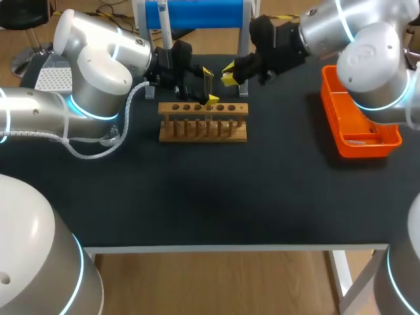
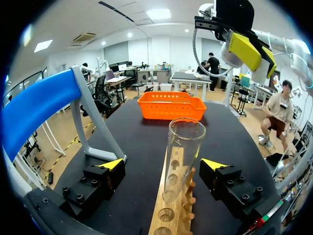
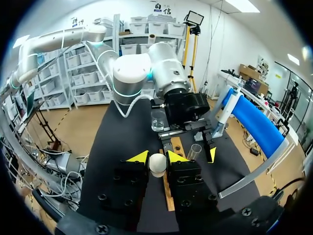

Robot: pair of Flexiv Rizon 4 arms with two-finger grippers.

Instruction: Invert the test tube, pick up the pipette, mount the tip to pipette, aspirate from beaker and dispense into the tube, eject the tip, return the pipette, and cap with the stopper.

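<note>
A clear test tube (image 2: pixel 182 147) stands upright, mouth up, in the wooden rack (image 1: pixel 203 123). My left gripper (image 2: pixel 164 169) is open around the tube, and neither of its fingers (image 2: pixel 113 164) touches the glass. In the head view the left gripper (image 1: pixel 210 85) is at the rack's back edge. My right gripper (image 3: pixel 157 161) is shut on a white round stopper (image 3: pixel 157 164). It hangs just right of the tube (image 3: pixel 194 152), above the rack's far right end, with its yellow tips (image 1: pixel 228 73) close to the left gripper. The right gripper (image 2: pixel 249 49) also shows high beyond the tube.
An orange basket (image 1: pixel 357 125) sits at the table's right side. A blue pipette stand (image 1: pixel 197 13) rises behind the rack. A small glass beaker (image 3: pixel 157 121) stands under my left arm. The table's near half lies bare (image 1: pixel 210 197).
</note>
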